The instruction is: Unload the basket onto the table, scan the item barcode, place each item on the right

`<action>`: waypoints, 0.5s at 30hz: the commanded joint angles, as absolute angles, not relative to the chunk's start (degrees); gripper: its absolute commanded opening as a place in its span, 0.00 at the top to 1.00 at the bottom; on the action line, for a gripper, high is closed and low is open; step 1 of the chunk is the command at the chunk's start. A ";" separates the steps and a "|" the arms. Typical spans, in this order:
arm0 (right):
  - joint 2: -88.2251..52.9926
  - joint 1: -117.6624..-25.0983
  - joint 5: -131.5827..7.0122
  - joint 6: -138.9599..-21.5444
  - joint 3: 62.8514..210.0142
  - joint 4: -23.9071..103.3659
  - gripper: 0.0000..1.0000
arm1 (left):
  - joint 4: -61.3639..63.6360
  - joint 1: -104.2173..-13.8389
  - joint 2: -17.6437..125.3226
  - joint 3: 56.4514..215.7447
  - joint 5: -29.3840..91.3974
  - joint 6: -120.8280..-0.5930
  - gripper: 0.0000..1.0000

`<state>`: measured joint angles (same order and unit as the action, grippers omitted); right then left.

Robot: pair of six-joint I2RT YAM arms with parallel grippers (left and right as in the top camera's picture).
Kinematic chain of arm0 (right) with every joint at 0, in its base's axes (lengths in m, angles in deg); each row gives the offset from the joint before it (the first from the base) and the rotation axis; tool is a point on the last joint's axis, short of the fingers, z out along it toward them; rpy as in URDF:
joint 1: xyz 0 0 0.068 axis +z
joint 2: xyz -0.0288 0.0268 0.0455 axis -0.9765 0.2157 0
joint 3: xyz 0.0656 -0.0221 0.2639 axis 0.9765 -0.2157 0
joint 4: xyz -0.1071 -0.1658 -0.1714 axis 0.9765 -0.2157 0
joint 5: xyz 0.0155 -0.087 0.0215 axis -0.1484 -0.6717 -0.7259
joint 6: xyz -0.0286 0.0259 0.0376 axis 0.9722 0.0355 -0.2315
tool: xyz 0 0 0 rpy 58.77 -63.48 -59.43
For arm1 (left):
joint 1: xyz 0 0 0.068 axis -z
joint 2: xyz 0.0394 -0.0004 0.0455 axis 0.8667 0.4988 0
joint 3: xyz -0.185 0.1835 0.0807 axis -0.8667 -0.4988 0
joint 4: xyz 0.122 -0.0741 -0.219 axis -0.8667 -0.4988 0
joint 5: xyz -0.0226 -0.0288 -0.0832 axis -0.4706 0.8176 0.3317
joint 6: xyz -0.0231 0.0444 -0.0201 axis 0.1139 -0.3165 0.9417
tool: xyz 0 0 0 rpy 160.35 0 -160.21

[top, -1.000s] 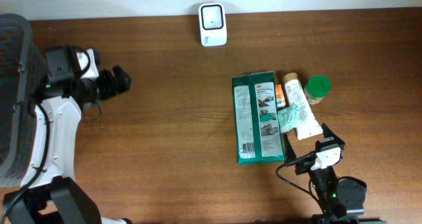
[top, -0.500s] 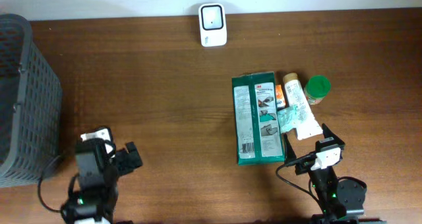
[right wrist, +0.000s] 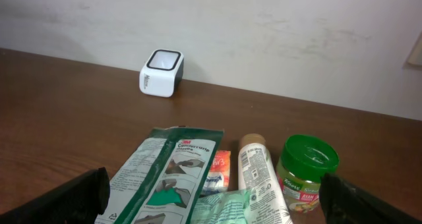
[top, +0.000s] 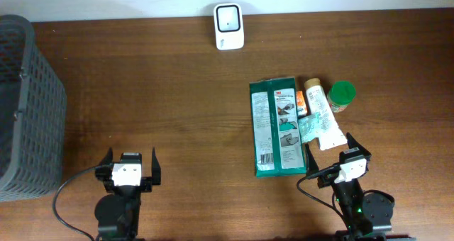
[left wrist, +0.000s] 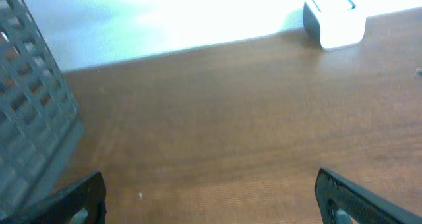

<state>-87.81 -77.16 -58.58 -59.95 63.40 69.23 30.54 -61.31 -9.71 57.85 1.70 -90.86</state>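
Green packet (top: 275, 126), printed face up, lay flat right of centre in the overhead view. Left gripper (top: 131, 156), at lower left, stood fully spread over the bare table (top: 177, 92), holding and touching nothing. Right gripper (top: 332, 152), at lower right, was likewise spread wide and empty, one finger just beside the packet's lower right corner. White tube (top: 323, 117) lay to the right of the packet. White scanner (top: 228, 26) sat at upper centre. Green-lidded jar (top: 341, 95) stood right of the tube.

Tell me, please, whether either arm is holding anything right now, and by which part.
Nothing is held: the left gripper and the right gripper both have open, empty jaws.
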 commanded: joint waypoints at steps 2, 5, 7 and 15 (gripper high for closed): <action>-88.18 -77.58 -58.06 -59.71 62.87 69.29 0.02 | 32.03 -61.09 -14.21 56.69 2.11 -95.82 0.01; -88.18 -77.58 -58.06 -59.71 62.87 69.29 0.02 | 31.46 -61.09 -17.53 56.69 2.13 -96.85 0.01; -88.18 -77.58 -58.06 -59.71 62.87 69.29 0.02 | 33.12 -60.98 -17.53 56.69 2.11 -96.85 0.01; -88.18 -77.58 -58.06 -59.71 62.87 69.29 0.02 | 30.59 -60.98 -17.47 56.74 2.75 -96.81 0.01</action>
